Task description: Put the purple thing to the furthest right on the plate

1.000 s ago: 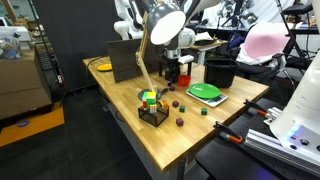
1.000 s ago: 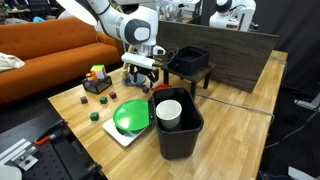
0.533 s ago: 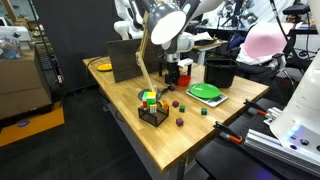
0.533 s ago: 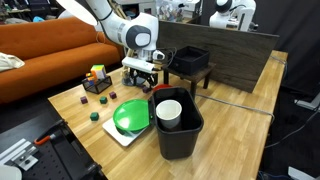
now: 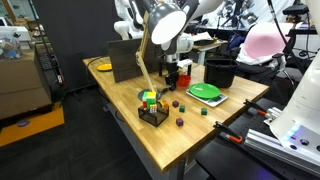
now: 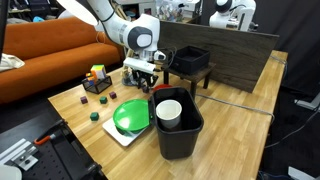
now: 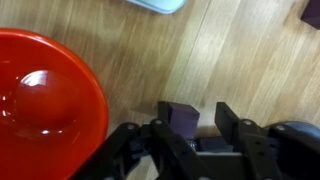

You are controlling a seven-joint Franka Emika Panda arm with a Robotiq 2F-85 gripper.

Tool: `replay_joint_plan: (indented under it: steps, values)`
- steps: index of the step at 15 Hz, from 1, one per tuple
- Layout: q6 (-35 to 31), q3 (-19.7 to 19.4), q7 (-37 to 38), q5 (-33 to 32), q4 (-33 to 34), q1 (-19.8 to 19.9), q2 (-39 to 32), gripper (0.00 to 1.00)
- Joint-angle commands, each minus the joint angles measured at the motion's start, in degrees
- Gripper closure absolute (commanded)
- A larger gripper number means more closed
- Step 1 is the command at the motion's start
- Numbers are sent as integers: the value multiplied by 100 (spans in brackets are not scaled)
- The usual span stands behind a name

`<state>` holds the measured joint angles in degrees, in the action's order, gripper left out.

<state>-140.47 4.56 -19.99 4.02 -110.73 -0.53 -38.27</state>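
Note:
In the wrist view a small purple block point(image 7: 182, 115) stands on the wooden table between the fingers of my gripper point(image 7: 195, 120). It lies against the left finger, and a narrow gap separates it from the right finger point(image 7: 229, 112). The jaws are partly drawn in and not clamped. In both exterior views the gripper point(image 5: 175, 74) point(image 6: 144, 78) is down at the table and hides the block. The bright green plate point(image 5: 207, 92) point(image 6: 130, 117) lies apart from the gripper, on a white board.
A red bowl point(image 7: 45, 105) sits close beside the gripper. A black bin point(image 6: 178, 125) holding a white cup point(image 6: 169, 110) stands by the plate. A black rack with coloured blocks point(image 5: 152, 108), loose small blocks point(image 5: 179, 122) and a yellow disc point(image 5: 103, 67) share the table.
The jaws have drawn inward around the purple block. The arm has moved down.

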Motion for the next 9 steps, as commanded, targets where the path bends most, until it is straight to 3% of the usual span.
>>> replay_joint_plan:
  steps: [1,4,9]
  values:
    - [-12,93,96,-96,-160,136,165,76]
    - [-81,74,129,-99,-368,146,396,96]
    - [-286,97,178,18,-1281,205,1395,93]
